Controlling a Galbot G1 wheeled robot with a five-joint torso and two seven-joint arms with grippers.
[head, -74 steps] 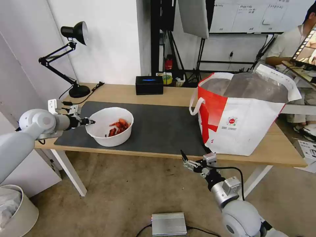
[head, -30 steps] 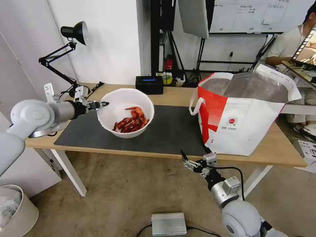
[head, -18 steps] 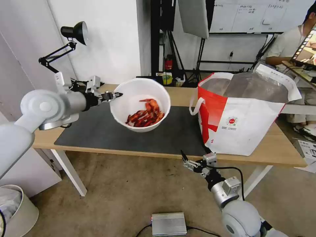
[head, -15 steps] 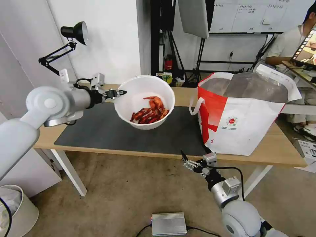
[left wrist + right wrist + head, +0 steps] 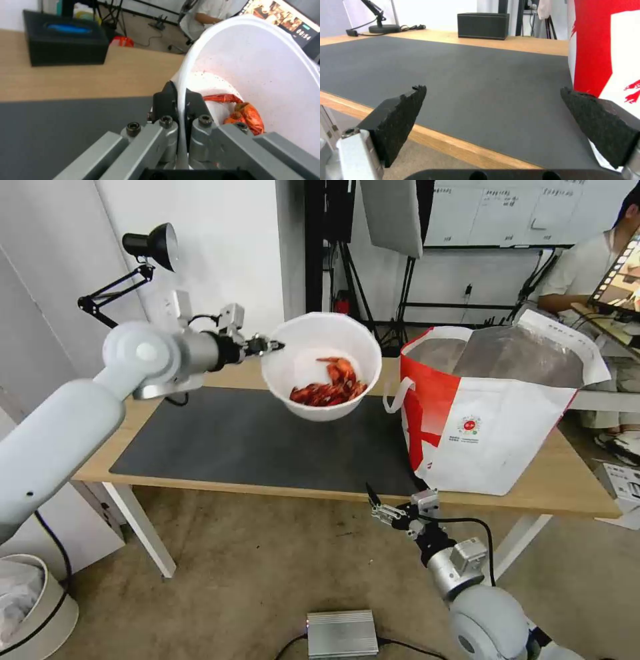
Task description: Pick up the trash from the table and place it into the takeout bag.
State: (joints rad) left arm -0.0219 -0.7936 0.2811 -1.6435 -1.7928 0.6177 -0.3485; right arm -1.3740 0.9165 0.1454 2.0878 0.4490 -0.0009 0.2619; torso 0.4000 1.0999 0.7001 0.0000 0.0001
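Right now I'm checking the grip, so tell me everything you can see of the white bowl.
The white bowl is round, thin-walled and looks like plastic, with red crayfish shells heaped at its bottom. It hangs tilted in the air above the dark mat, beside the takeout bag. The left gripper pinches its rim, one finger inside and one outside.

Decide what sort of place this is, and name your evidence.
Probably a robotics lab or filming studio: a softbox light on a stand, a whiteboard on the back wall, and a staged table with a grey mat.
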